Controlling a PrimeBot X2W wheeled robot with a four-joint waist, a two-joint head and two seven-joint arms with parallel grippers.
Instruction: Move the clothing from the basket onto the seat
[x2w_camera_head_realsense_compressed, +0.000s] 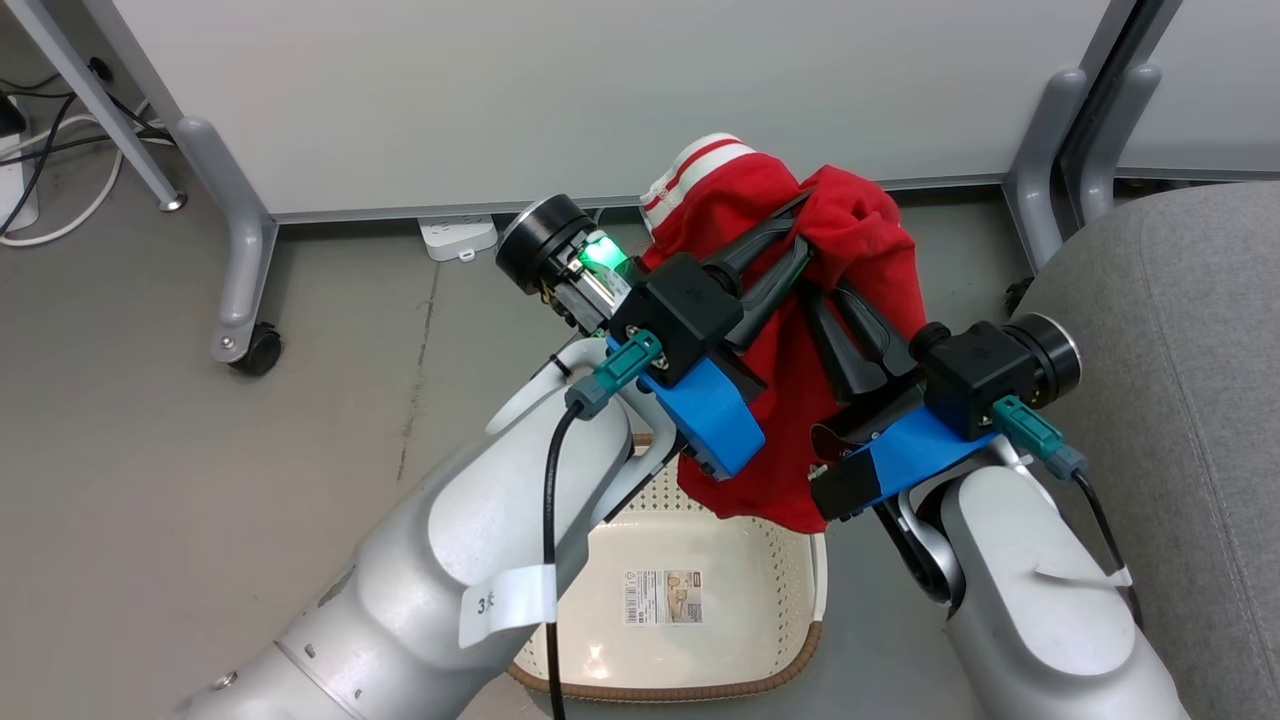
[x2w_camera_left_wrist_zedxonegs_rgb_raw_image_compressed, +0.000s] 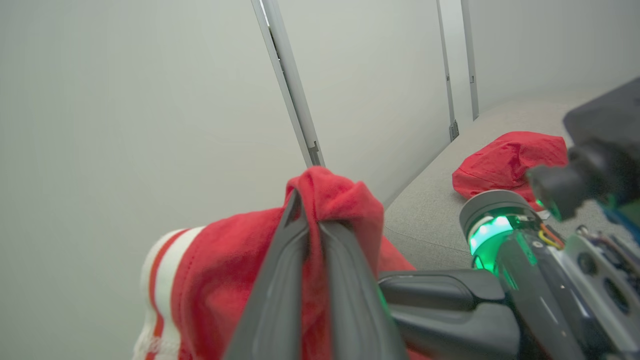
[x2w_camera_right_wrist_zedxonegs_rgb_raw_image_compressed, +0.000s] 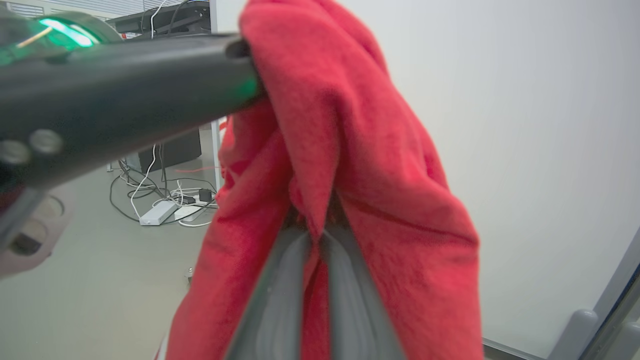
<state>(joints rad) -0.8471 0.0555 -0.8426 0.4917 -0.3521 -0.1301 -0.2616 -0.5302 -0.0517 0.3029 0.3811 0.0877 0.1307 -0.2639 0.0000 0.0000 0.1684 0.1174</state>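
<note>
A red garment (x2w_camera_head_realsense_compressed: 790, 400) with white striped trim (x2w_camera_head_realsense_compressed: 690, 165) hangs above the basket (x2w_camera_head_realsense_compressed: 700, 690), held by both grippers. My left gripper (x2w_camera_head_realsense_compressed: 800, 225) is shut on a bunched fold at its top, seen close in the left wrist view (x2w_camera_left_wrist_zedxonegs_rgb_raw_image_compressed: 310, 210). My right gripper (x2w_camera_head_realsense_compressed: 830, 292) is shut on the same garment (x2w_camera_right_wrist_zedxonegs_rgb_raw_image_compressed: 350, 150) just beside it, fingers pinching the fabric (x2w_camera_right_wrist_zedxonegs_rgb_raw_image_compressed: 312, 235). The basket's floor is bare except for a printed label (x2w_camera_head_realsense_compressed: 663, 597). The grey seat (x2w_camera_head_realsense_compressed: 1180, 350) lies to the right. A second red garment (x2w_camera_left_wrist_zedxonegs_rgb_raw_image_compressed: 505, 162) rests on the seat (x2w_camera_left_wrist_zedxonegs_rgb_raw_image_compressed: 435, 215).
White partition panels (x2w_camera_head_realsense_compressed: 600, 90) stand behind on grey legs, one with a castor (x2w_camera_head_realsense_compressed: 250, 348). A power strip (x2w_camera_head_realsense_compressed: 457, 237) lies at the panel's foot and cables (x2w_camera_head_realsense_compressed: 40, 170) trail at the far left. Another grey leg (x2w_camera_head_realsense_compressed: 1045, 190) stands close to the seat.
</note>
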